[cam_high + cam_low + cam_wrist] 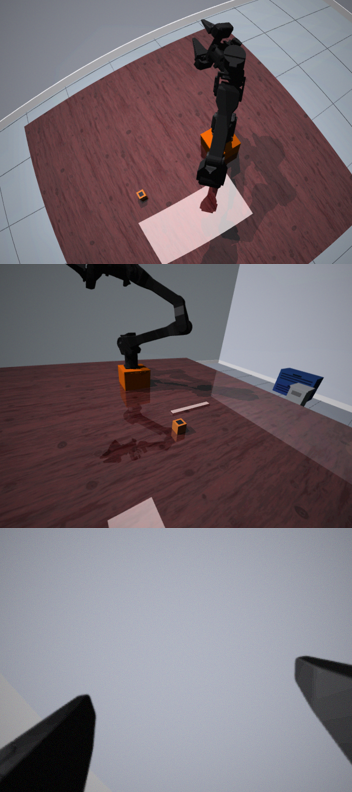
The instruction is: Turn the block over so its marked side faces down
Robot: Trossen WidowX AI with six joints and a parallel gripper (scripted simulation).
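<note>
A small orange block (141, 195) (179, 426) rests on the dark wooden table (113, 119) (71, 400), its dark square mark facing up. My gripper (199, 31) (194, 686) is open and empty. It is raised high above the arm's base, far from the block, and points away at the grey wall. In the wrist view only the two dark fingertips and the wall show; the block is not in that view.
The arm stands on an orange base box (234, 144) (134, 377). A pale rectangular patch (176, 224) (136, 516) lies on the table near the block, and a thin pale strip (189, 407) lies behind it. A blue and grey box (298, 384) sits on the floor beyond the table.
</note>
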